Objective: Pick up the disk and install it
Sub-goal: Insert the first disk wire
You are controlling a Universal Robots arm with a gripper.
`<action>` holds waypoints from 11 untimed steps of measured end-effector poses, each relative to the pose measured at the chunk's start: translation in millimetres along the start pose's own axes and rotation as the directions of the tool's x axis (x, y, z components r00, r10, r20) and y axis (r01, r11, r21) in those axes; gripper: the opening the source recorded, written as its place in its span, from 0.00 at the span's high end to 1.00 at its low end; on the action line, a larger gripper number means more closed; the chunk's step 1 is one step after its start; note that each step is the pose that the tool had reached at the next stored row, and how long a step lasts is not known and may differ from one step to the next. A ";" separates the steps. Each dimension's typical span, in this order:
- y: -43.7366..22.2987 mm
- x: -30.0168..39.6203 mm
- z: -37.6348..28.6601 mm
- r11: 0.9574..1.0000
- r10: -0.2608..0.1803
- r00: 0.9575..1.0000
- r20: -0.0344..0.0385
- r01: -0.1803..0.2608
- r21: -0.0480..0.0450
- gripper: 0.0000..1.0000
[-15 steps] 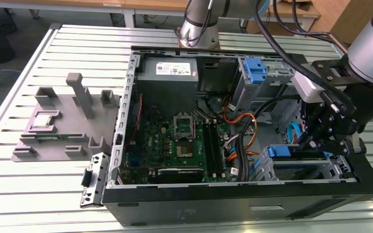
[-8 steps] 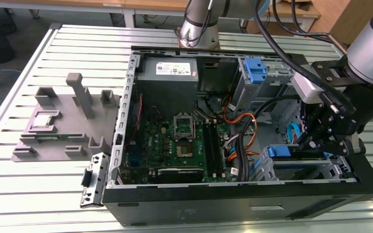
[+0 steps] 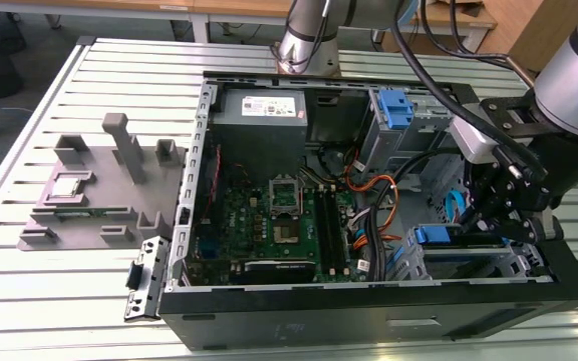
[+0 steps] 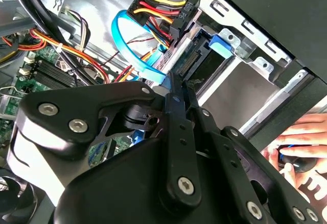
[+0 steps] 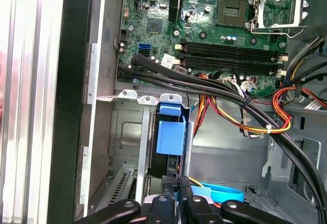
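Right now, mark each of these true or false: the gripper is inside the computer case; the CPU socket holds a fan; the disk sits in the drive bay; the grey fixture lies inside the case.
1. The gripper is inside the computer case. True.
2. The CPU socket holds a fan. False: it is bare, with its metal frame beside it.
3. The disk sits in the drive bay, blue rail showing. True.
4. The grey fixture lies inside the case. False: it rests on the slatted table, at the exterior view's left of the case.
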State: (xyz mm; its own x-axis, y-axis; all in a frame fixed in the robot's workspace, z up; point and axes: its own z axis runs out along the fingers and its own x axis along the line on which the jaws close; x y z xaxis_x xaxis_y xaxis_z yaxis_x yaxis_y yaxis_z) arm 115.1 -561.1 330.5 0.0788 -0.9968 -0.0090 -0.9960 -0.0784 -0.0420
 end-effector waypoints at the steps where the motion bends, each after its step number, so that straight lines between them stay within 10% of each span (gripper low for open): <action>1: 0.2 0.0 0.6 1.000 0.000 1.000 0.000 0.000 0.000 0.84; 11: 0.2 -0.1 1.3 1.000 0.000 1.000 0.001 0.000 0.000 0.83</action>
State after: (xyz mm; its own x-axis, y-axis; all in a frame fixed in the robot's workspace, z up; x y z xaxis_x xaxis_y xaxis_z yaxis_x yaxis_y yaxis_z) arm 115.0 -561.0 329.2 0.0790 -0.9968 -0.0096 -0.9960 -0.0785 -0.0421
